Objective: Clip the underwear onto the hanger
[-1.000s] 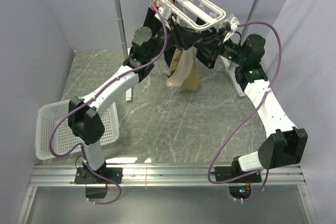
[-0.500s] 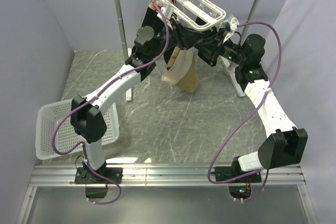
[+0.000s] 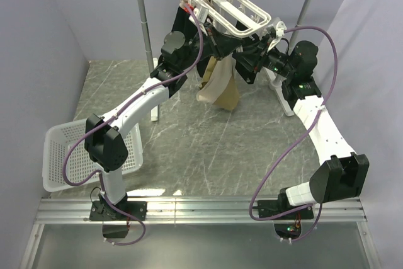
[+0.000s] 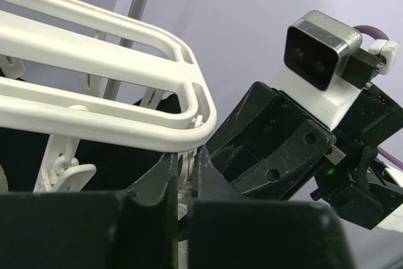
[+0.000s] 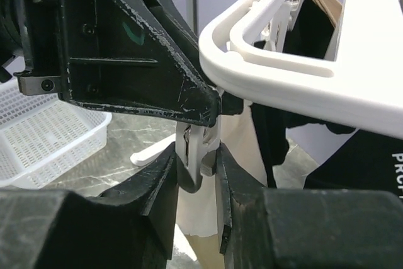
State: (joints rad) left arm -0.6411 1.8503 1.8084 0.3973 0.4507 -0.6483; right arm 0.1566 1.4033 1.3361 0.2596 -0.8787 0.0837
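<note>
Two narrow grips under the hanger (image 5: 283, 86) — right jaws pinch a clip (image 5: 201, 149), left jaws' contents unclear.

The top external camera sits high behind the tabletop's near edge and looks down towards the far edge, with the hanger (image 3: 230, 4) above it. Both wrist cameras sit very close beside one hanger corner. The left looks up and rightward along the left gripper (image 4: 186, 163) at the right wrist camera (image 4: 322, 55). The right looks leftward along the right gripper (image 5: 196, 162), across a clip (image 5: 189, 140), towards the basket (image 5: 44, 137) by the left edge.
</note>
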